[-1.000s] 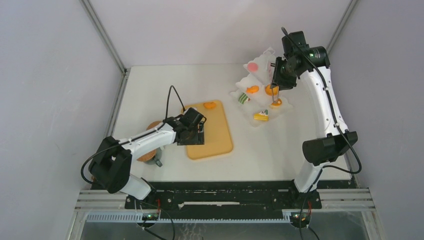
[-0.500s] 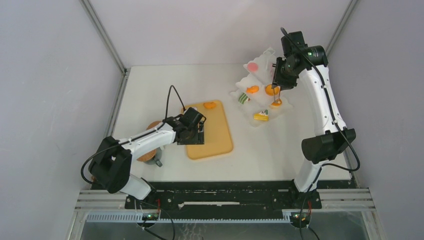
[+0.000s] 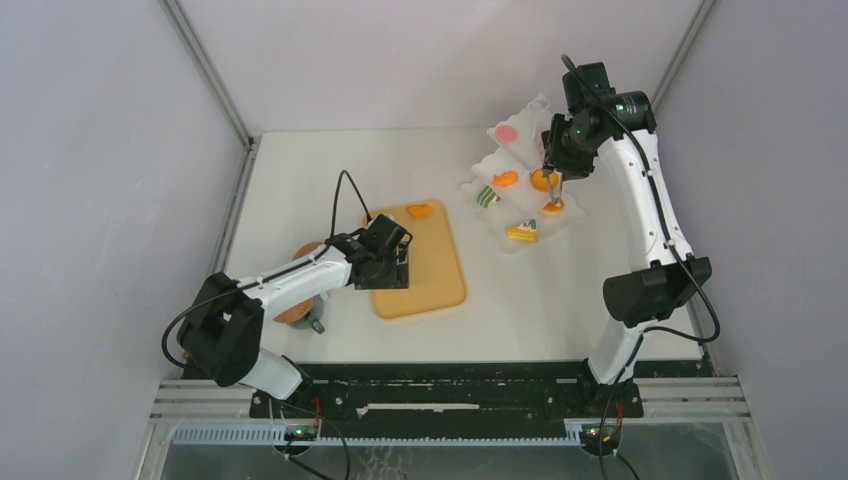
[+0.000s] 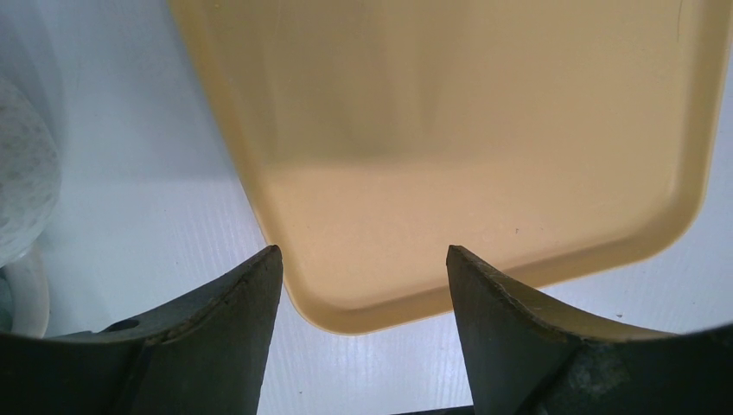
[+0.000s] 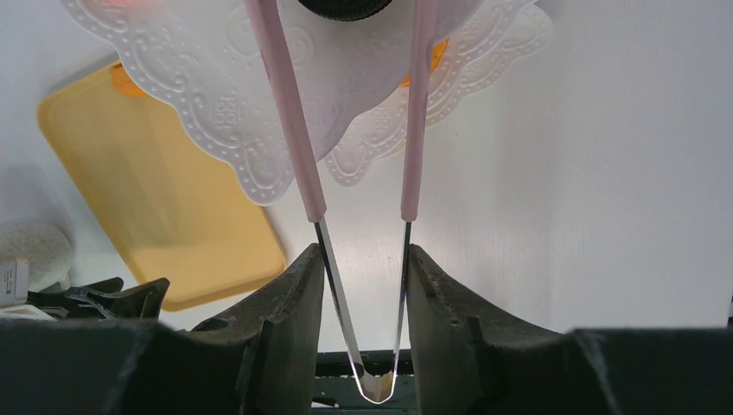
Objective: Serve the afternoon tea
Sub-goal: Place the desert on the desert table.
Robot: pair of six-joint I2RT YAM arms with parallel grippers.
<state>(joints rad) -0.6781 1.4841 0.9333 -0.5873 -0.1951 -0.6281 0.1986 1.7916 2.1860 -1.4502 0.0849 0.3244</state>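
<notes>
Pink tongs (image 5: 294, 130) pinched between the right gripper (image 5: 363, 259) fingers, tong arms parted, hinge end by an orange tart (image 3: 552, 206) on the white doily (image 5: 216, 95), left gripper (image 4: 363, 268) spread wide, nothing held, over the tan board (image 4: 484, 130) corner, second tart (image 3: 420, 211) laid on the board.

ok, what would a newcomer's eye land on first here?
The right gripper clamping thin pink tongs above the white lace-edged tray of colourful pastries, far right. Then the tan board mid-table, one orange tart at its far end, the left gripper open over its near-left corner.
</notes>
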